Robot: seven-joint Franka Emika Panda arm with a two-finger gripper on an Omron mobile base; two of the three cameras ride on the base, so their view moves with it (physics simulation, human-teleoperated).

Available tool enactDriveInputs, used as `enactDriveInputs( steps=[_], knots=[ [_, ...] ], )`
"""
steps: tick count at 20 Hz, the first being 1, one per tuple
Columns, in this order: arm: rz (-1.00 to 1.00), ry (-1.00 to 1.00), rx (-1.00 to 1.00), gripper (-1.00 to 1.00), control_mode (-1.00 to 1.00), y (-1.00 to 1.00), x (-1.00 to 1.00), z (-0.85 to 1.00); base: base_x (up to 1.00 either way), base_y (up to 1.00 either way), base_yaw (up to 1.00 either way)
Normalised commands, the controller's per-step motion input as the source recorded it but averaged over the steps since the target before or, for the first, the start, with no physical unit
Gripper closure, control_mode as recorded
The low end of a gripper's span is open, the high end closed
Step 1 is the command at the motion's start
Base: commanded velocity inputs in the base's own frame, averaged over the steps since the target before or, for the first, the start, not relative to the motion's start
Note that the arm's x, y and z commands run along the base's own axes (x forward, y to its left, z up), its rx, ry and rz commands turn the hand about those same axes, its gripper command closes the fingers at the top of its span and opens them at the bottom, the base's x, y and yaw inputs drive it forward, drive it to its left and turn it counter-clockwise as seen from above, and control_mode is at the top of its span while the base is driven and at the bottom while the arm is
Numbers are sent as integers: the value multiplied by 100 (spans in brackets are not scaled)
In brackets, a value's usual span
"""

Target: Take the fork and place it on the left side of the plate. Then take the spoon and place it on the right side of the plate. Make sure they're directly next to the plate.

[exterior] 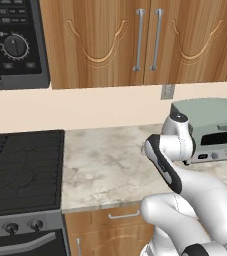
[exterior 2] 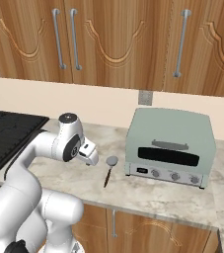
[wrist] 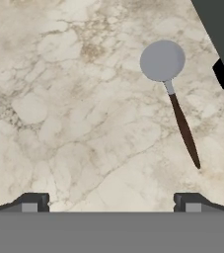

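Observation:
The spoon (exterior 2: 108, 172) lies on the marble counter just left of the toaster oven, its grey bowl toward the wall and its thin dark handle toward the counter's front. In the hand view the spoon (wrist: 175, 106) sits up and to the right of my gripper (wrist: 111, 203), apart from both fingertips. My gripper (exterior 2: 89, 157) hovers over bare counter to the spoon's left, open, with nothing between its fingers. The fork and the plate are out of view.
A pale green toaster oven (exterior 2: 170, 146) stands on the counter at the right, close to the spoon; its dark corner (wrist: 222, 29) shows in the hand view. A black stove (exterior: 22, 170) lies to the left. Wooden cabinets hang above.

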Motion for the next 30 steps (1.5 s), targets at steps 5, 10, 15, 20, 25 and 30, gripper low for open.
enactDriveInputs(
  steps=[5, 10, 15, 20, 25, 30],
  knots=[
    [0, 0, 0, -100, 100, 0, 0, 0, 0, 0, 0],
    [0, 0, 0, -100, 100, 0, 0, 0, 3, -8, 0],
    [0, 0, 0, -100, 100, 0, 0, 0, 18, -25, 0],
    [0, 0, 0, -100, 100, 0, 0, 0, 9, -32, 0],
    [0, 0, 0, -100, 100, 0, 0, 0, 0, -8, 0],
    [0, 0, 0, -100, 100, 0, 0, 0, 0, 0, 0]
  ],
)
